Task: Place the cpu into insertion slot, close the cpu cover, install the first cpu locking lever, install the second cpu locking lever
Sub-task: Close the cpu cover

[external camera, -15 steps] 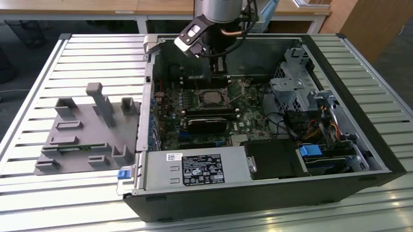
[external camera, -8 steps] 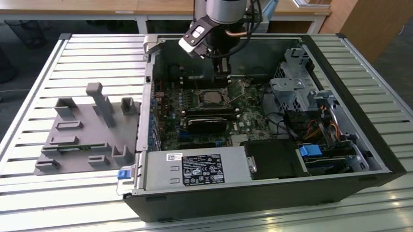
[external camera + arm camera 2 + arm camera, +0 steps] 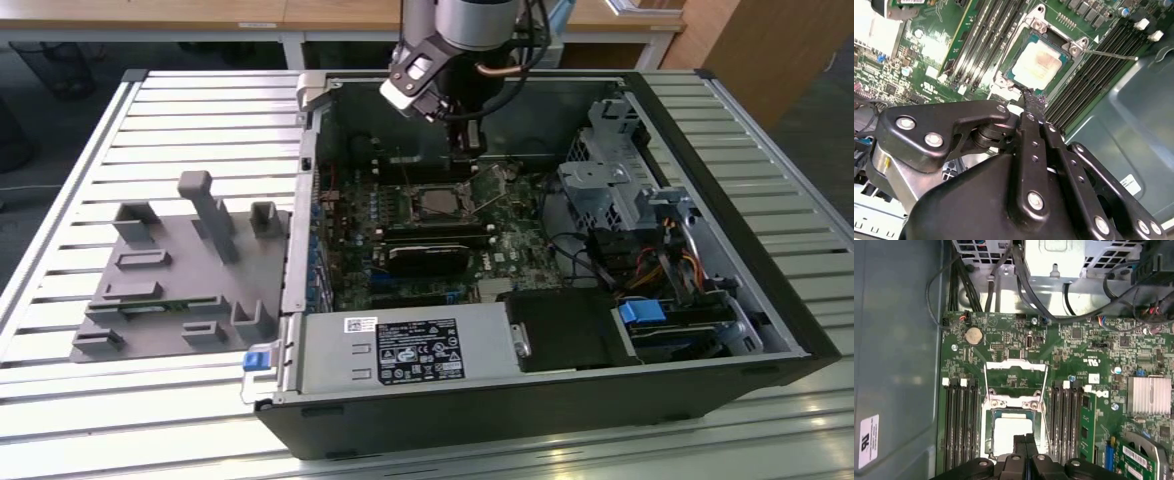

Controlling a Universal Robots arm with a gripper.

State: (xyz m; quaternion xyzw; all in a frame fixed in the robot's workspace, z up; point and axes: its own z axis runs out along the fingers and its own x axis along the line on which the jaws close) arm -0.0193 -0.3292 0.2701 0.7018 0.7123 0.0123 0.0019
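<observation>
The cpu lies flat in its socket on the green motherboard, silver-grey top up; it also shows as cpu and cpu. The cpu cover, a thin silvery frame with a window, is swung open away from the socket. Two thin wire locking levers stand free along the socket's sides; one lever sticks out over the memory slots. My gripper hovers just above the socket's edge with its black fingers pressed together and nothing between them. It also appears as gripper and gripper.
The open computer case lies on a slatted table. Memory slots flank the socket. A black module, a power supply, a drive cage with cables, and a grey fixture on the exterior view's left are around.
</observation>
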